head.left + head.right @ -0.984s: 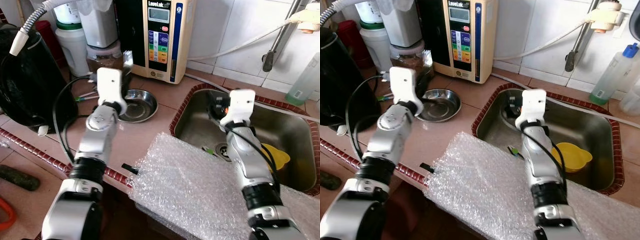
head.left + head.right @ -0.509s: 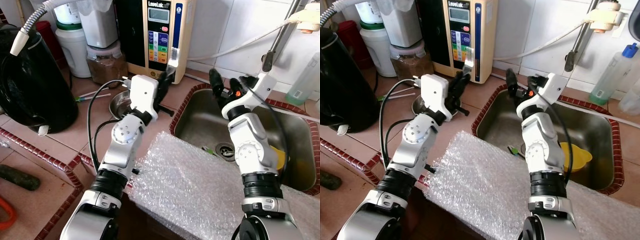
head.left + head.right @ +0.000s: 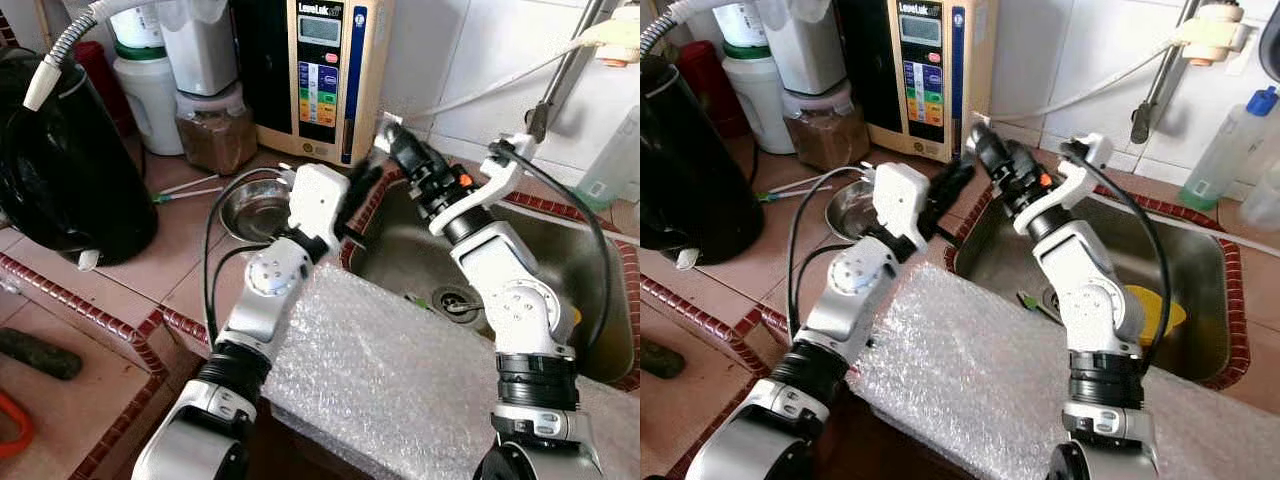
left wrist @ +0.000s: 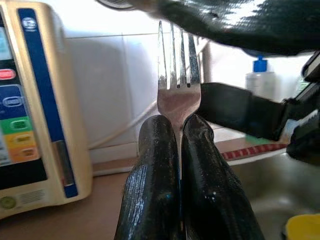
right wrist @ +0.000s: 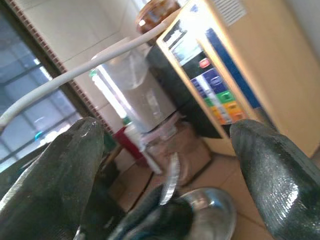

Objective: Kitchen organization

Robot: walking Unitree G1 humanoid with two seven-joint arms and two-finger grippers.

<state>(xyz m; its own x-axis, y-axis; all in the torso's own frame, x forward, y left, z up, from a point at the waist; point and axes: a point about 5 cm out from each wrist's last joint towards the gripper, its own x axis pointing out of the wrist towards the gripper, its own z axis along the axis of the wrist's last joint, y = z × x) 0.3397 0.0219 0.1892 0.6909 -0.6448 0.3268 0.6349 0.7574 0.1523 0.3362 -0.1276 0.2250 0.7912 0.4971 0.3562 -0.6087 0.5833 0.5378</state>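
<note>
The left gripper (image 4: 180,150) pinches a fork (image 4: 178,85), tines up, above the counter (image 3: 200,265) at the sink's (image 3: 590,270) left rim. The right gripper (image 5: 165,165) hangs spread wide around it. The head views also show a steel bowl (image 3: 250,205) behind the left arm.

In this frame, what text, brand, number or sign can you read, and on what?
"LeveLuk": top of the beige water unit on the counter, beside its small screen.
Round logo, upper right of the unit's face: too small to read.
Coloured buttons on its panel: labels too small to read.
Bottle with the blue cap: label blurred.
Fork in the left pincer: no marking.
</note>
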